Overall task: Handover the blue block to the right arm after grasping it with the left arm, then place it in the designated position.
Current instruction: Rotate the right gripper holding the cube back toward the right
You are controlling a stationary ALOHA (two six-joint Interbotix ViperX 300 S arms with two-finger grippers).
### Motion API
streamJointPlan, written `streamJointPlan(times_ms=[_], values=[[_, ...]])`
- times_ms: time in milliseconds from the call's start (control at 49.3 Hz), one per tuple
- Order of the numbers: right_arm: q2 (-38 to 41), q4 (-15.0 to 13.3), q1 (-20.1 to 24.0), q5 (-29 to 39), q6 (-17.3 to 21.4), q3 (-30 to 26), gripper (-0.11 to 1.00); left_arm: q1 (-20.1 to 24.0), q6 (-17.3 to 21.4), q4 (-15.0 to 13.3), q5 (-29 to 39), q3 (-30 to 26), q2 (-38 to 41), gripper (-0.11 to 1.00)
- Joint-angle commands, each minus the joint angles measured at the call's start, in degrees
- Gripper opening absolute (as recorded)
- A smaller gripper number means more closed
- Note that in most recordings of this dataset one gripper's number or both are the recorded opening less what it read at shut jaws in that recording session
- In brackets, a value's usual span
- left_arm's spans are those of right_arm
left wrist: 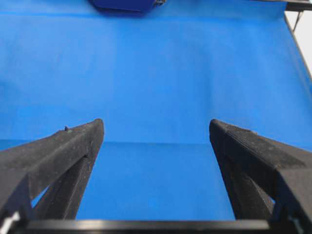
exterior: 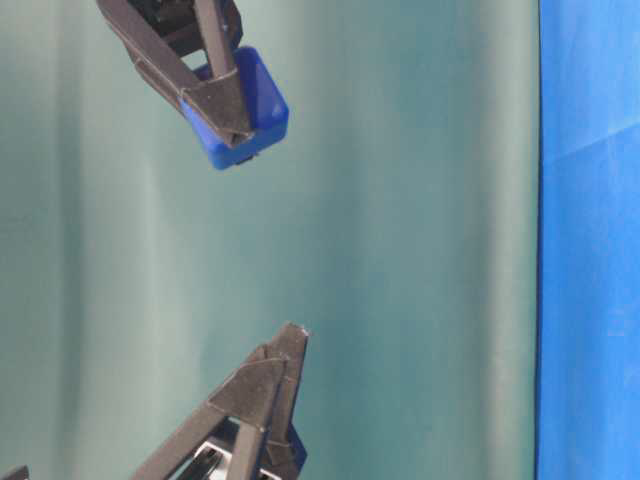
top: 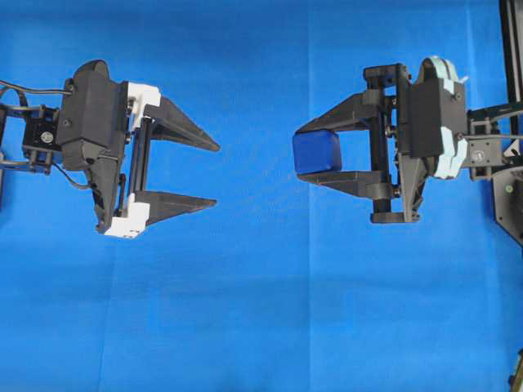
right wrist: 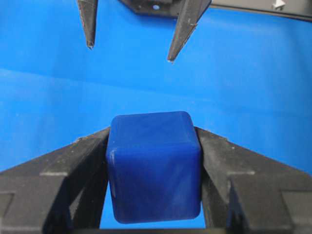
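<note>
Gripping the blue block (right wrist: pixel 154 165) between both fingers, my right hand (top: pixel 320 153) has sole custody of the load. The block sits at the fingertips, one finger pressed flat against each opposite face, and it is raised clear of the blue cloth (top: pixel 261 327) that covers the table. In the right wrist view the cube fills the gap between the fingers squarely, with no visible tilt.

My left hand (top: pixel 214 173) is released, its fingers spread wide with nothing between them. It stands well apart from the block, facing my right hand across a bare stretch of cloth. In the left wrist view only the bottom edge of the block (left wrist: pixel 126 4) shows, at the top of the frame, beyond the open fingers.

Judgement: the handover portion appears complete, and the placing step remains. The block is a cube, so no long axis governs how it must be set down. The relation that matters is this: the block lies inside my right hand, at the inner end of its reach, pointing toward the centre of the table, and my right hand alone is positioned to carry it.

No mark for the designated position is visible in any view, so I cannot tell which way the block must travel. The block should be lowered until it rests on the cloth before the fingers are opened.
</note>
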Motion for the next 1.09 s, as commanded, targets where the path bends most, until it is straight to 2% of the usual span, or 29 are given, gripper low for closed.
streamJointPlan(times_ms=[0, 892, 1074], values=[[-0.7, 0.09, 0.09, 0.35, 0.09, -1.41, 0.42, 0.18, 0.18, 0.0, -0.62, -0.88, -0.88, 0.93], [-0.79, 0.09, 0.26, 2.2, 0.09, -1.41, 0.42, 0.18, 0.09, 0.0, -0.53, -0.88, -0.97, 0.93], [-0.79, 0.18, 1.58, 4.04, 0.18, -1.32, 0.42, 0.18, 0.09, 0.0, -0.62, -0.97, -0.88, 0.93]])
